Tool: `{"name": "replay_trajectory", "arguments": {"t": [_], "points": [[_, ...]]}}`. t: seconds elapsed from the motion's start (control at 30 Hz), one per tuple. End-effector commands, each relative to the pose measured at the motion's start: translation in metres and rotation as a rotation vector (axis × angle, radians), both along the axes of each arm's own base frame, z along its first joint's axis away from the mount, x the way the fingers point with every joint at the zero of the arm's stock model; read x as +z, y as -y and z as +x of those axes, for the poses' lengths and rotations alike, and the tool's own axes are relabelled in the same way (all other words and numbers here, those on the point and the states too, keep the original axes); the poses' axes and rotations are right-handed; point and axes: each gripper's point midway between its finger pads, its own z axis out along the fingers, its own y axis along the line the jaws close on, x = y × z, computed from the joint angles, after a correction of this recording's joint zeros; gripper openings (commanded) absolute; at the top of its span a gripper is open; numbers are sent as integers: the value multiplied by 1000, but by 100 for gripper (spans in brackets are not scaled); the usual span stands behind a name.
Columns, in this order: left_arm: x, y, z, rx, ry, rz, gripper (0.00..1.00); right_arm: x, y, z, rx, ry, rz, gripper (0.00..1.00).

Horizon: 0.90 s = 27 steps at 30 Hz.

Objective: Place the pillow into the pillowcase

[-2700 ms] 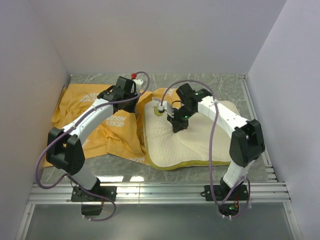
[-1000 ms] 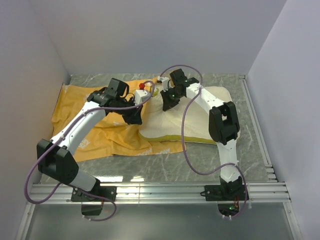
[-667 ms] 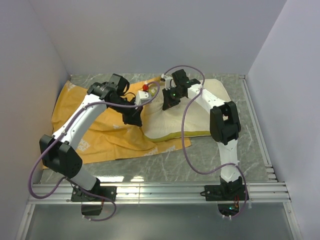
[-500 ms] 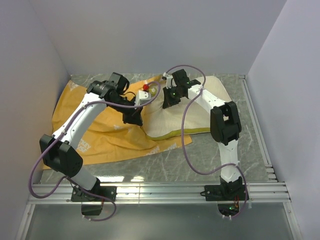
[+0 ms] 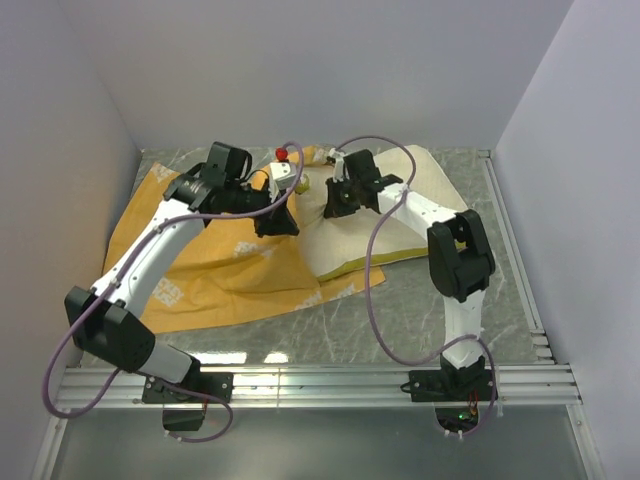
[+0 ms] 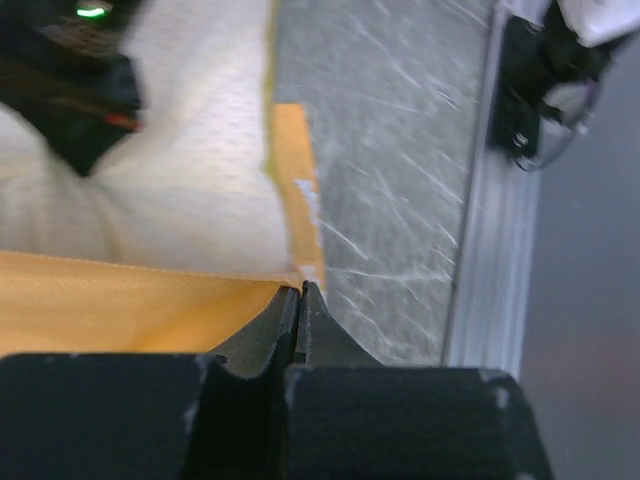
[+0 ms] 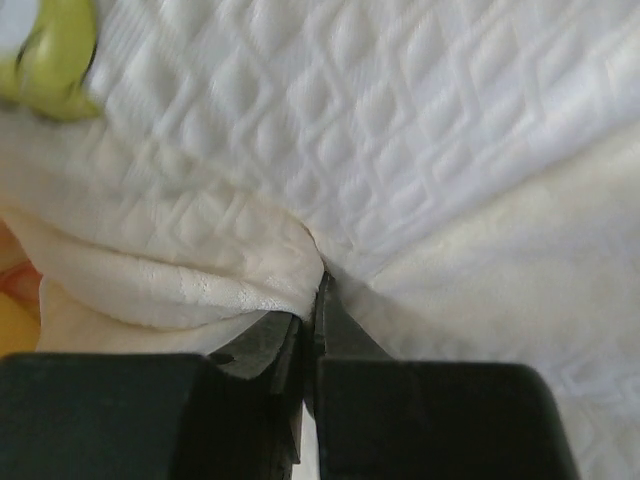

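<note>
On the marbled tabletop (image 5: 400, 320), between pale walls (image 5: 330, 70), the pillowcase (image 5: 220, 270), orange side up, overlaps the pillow (image 5: 345, 240) at its left side. The left jaws pinch the pillowcase edge; the right jaws pinch a pillow fold.

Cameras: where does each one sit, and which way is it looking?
Top external: above and behind, looking down at the table; left arm and right arm show whole.
Left wrist: on the left arm, looking past the left end effector, shut on the pillowcase.
Right wrist: on the right arm, looking past the right end effector, pinching the pillow.
Shared: top and left wrist both show pillow and pillowcase.
</note>
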Motion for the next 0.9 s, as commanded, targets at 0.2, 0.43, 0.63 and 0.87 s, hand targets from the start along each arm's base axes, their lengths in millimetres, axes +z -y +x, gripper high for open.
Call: {"name": "replay_trajectory", "arguments": {"t": [0.2, 0.43, 0.63, 0.87], "points": [[-48, -5, 41, 333, -71, 41, 9, 62, -35, -98, 290, 27, 227, 0], [-9, -26, 67, 389, -32, -48, 68, 12, -34, -141, 376, -67, 202, 0], [-5, -69, 151, 641, 95, 56, 73, 4, -30, -121, 324, -1, 152, 0], [-54, -55, 189, 611, -53, 86, 74, 20, -33, -116, 337, 53, 162, 0]]}}
